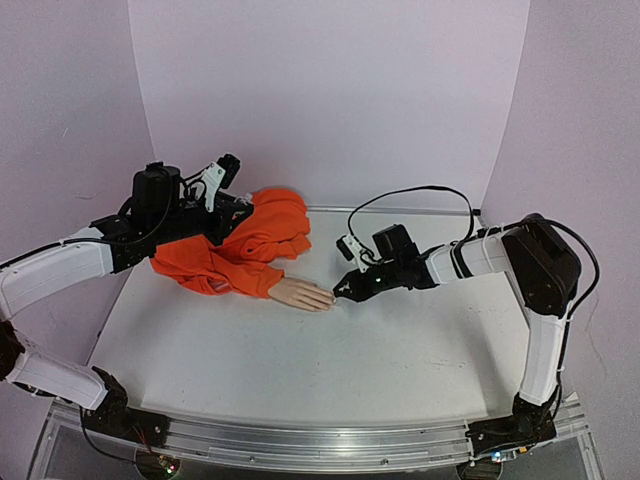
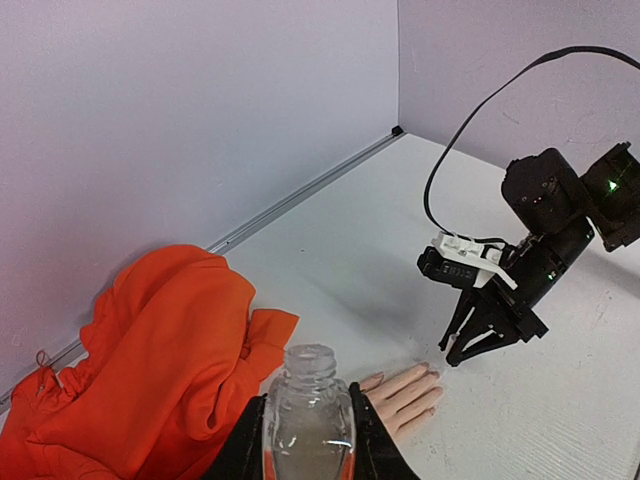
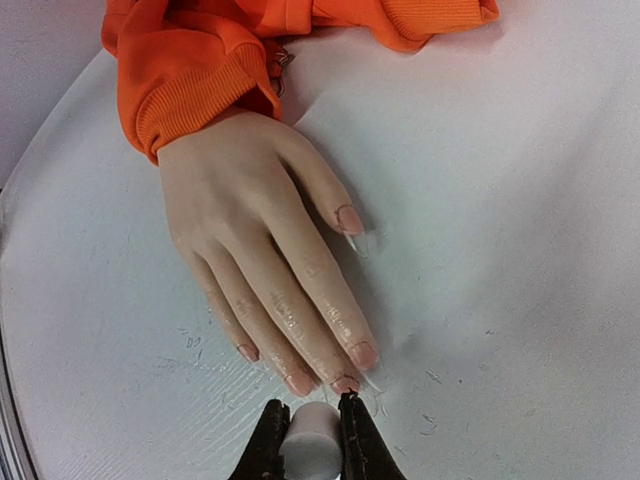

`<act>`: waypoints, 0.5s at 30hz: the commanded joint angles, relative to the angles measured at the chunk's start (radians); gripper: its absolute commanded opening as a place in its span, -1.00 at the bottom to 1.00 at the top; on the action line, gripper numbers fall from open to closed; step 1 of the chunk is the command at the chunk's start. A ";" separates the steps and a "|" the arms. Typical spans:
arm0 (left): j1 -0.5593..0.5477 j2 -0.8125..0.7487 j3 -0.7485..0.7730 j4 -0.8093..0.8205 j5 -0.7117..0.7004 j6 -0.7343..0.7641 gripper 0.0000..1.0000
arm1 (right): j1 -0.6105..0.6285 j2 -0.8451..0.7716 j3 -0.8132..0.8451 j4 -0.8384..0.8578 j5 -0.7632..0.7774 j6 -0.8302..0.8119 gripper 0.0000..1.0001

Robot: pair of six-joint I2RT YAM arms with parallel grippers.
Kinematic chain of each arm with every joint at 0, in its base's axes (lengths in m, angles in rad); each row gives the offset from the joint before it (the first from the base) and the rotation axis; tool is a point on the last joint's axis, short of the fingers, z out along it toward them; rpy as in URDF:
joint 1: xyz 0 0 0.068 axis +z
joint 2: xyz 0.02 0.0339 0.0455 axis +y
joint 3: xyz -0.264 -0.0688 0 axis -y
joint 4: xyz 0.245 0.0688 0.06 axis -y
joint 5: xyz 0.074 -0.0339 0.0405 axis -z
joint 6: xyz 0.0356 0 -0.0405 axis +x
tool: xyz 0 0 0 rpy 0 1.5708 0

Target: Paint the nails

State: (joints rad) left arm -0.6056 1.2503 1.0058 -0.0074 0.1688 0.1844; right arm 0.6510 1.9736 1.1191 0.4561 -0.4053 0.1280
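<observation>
We see the mannequin hand (image 3: 260,250) lying palm down on the white counter (image 1: 300,380), a little left of its middle. Its wrist goes into the cuff of an orange sleeve (image 3: 200,95) and its fingers point toward the right arm. The nails (image 3: 363,353) are small, pinkish and glossy at the fingertips, and the thumb nail sits apart on the side facing the back wall.

The right gripper (image 3: 311,430) reaches in low from the right, its jaws clenched on a small white cylindrical cap (image 3: 312,455). The jaw tips sit just beside the middle fingertips. One tip meets the edge of a nail, though we cannot tell whether it truly touches. Any brush below the cap is too small to make out.

The left gripper (image 2: 308,445) hangs over the orange garment (image 1: 250,245), which is bunched toward the back left. Its jaws grasp a clear glass bottle (image 2: 308,395), upright with an open threaded neck. It stays well apart from the right gripper.

A broad stretch of counter lies between the hand and the near edge, and more runs behind the right arm up to the metal rail (image 2: 300,195) at the foot of the back wall. The right arm's black cable (image 1: 420,190) loops above that stretch. On the left, the garment fills the room between the hand and the wall.
</observation>
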 commanded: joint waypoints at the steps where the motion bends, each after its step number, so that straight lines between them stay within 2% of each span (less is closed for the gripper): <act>1: 0.001 -0.016 0.011 0.064 -0.004 0.003 -1.00 | 0.005 0.005 0.028 0.038 0.007 0.015 -1.00; 15: 0.001 -0.014 0.012 0.064 0.006 -0.002 -1.00 | 0.025 0.024 0.041 0.043 -0.056 0.003 -1.00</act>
State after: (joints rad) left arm -0.6056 1.2503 1.0058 -0.0074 0.1707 0.1837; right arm 0.6678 1.9827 1.1191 0.4767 -0.4294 0.1341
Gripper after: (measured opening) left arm 0.218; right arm 0.139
